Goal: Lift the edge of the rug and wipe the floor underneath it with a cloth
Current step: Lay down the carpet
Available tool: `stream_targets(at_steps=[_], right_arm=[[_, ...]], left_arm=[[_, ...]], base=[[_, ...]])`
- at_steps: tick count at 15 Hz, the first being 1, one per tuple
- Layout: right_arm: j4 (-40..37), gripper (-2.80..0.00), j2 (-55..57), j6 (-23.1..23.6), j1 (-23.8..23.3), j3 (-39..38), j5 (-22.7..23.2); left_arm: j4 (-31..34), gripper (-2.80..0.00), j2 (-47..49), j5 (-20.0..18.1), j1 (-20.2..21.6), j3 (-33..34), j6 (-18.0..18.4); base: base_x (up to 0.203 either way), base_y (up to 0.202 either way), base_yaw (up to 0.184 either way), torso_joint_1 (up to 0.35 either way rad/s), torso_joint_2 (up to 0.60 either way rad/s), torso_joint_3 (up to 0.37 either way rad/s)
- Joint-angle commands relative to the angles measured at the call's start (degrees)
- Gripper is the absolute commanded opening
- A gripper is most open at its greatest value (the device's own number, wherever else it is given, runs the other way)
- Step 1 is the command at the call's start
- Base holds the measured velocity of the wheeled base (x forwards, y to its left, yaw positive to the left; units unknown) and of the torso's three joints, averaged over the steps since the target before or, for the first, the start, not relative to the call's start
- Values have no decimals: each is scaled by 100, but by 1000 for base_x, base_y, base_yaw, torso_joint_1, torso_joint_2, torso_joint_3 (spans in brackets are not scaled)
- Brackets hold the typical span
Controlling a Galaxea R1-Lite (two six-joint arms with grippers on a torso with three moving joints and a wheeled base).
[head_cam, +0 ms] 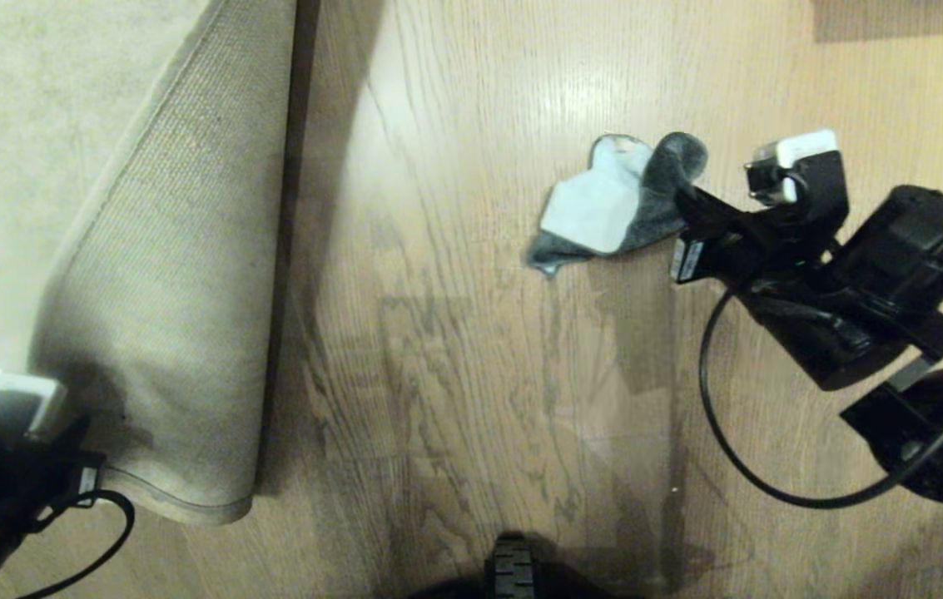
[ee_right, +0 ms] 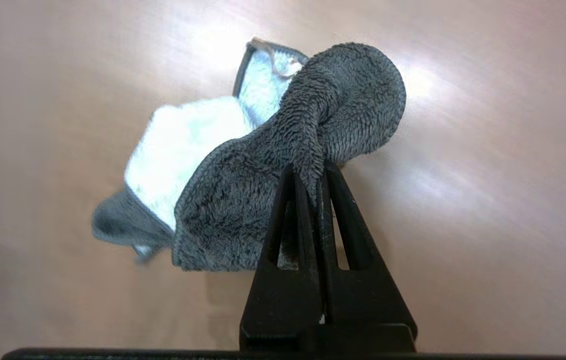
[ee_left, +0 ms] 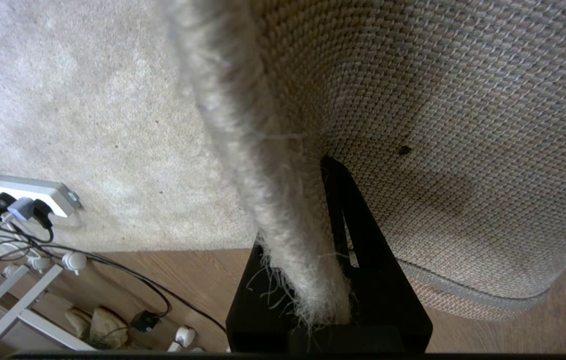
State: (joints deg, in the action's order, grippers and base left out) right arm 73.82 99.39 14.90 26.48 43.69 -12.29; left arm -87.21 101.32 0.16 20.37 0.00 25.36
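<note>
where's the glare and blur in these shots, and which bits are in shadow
Head view: bright glare streaks the floor above the cloth, and a dark shadow runs along the lifted rug edge. Right wrist view: the floor is smeared with white sheen while the cloth in the right hand stays sharp. Left wrist view: the rug pile beside the left hand is soft and out of focus.

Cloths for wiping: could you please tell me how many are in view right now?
1. The cloth is pinched in the right gripper over the bare floor, right of the folded-back rug edge. Another could lie hidden under the rug.
</note>
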Motion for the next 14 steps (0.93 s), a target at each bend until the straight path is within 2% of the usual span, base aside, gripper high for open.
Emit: stream_targets(at_steps=[1, 5, 10, 12, 14], right_arm=[[14, -280, -793, -110, -502, -764, -4], [-15, -280, -1948, -202, -1360, -2066, -48], [-135, -280, -3270, -122, -2926, -3552, -121], [-278, -280, -3786, -73, -3075, -4095, -117], [-760, -280, -4330, -73, -3094, -4317, -50]], left_arm=[[-200, -280, 18, 2, 2, 0, 13], [-200, -280, 161, -7, -42, 0, 13], [-217, -280, 316, -30, -42, 0, 13], [-226, -280, 345, -25, -86, 0, 13], [-226, -280, 354, -16, -126, 0, 13]], base=[[0, 0, 0, 0, 0, 0], [0, 0, 0, 0, 0, 0], [0, 0, 0, 0, 0, 0], [0, 0, 0, 0, 0, 0], [0, 0, 0, 0, 0, 0]])
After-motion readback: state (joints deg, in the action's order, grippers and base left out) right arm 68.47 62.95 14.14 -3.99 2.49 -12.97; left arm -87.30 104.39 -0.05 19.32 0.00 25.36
